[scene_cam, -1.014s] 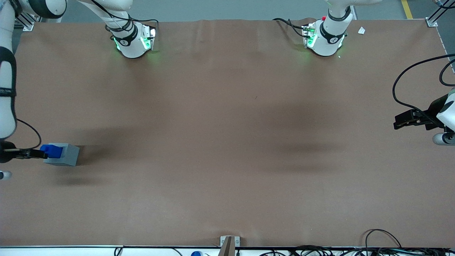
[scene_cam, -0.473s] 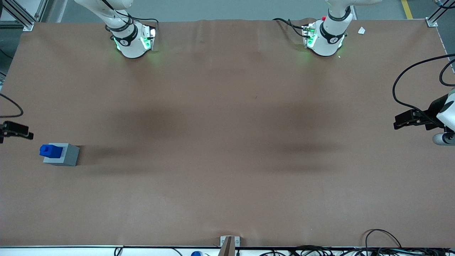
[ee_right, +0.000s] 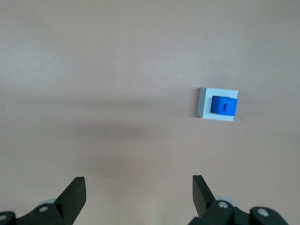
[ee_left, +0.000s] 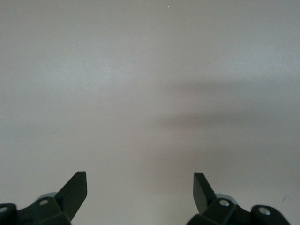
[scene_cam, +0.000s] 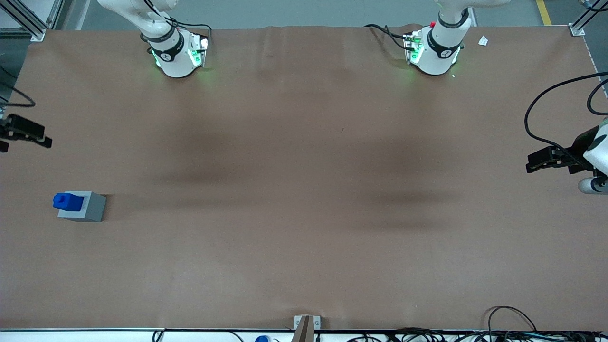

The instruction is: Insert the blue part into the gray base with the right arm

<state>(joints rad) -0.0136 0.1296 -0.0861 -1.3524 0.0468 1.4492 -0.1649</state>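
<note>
The blue part stands in the recess of the gray base on the brown table, toward the working arm's end. The two show together in the right wrist view, the blue part seated in the gray base. My right gripper is at the table's edge at the working arm's end, high above the table and farther from the front camera than the base. It is open and empty, its two fingertips wide apart in the wrist view. Nothing lies between them.
The two arm bases stand at the table's back edge. The parked arm's gripper hangs over the table's other end. Cables lie along the front edge, beside a small metal bracket.
My right gripper let go of the blue part, which stays in the gray base. It then rose and drew away from the front camera.
</note>
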